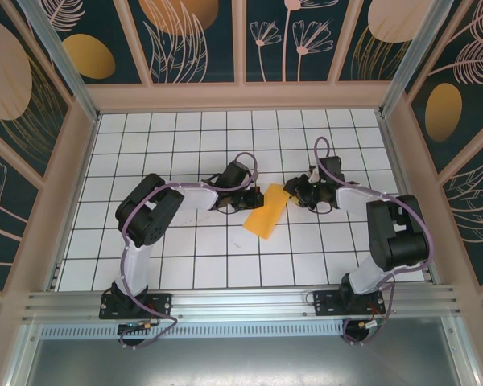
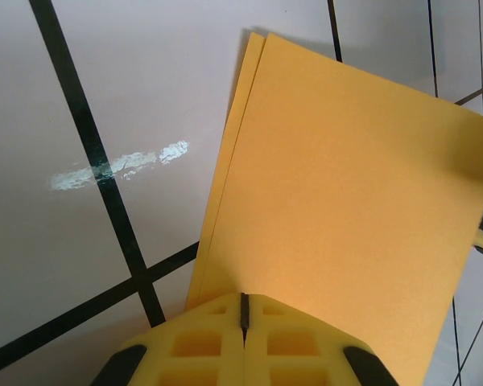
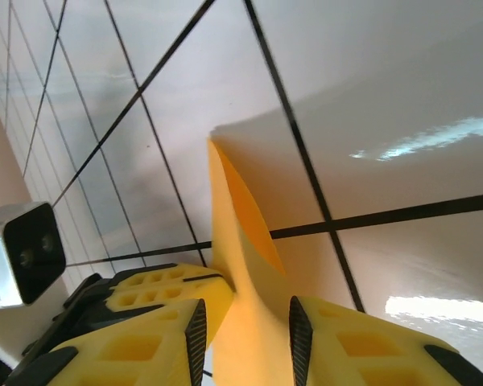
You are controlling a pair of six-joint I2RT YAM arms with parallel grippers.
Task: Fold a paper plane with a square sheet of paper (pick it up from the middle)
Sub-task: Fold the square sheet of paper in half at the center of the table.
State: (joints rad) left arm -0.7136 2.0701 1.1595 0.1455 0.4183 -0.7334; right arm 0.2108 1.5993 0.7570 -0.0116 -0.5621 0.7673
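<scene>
both arms reach inward, left gripper clamped shut, right gripper jaws partly apart.

Orange-yellow paper on white, black-gridded table.

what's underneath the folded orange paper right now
White gridded table lies beneath the thin orange-yellow folded paper sheet, which has two layers. The tiles directly under it are covered.
</scene>
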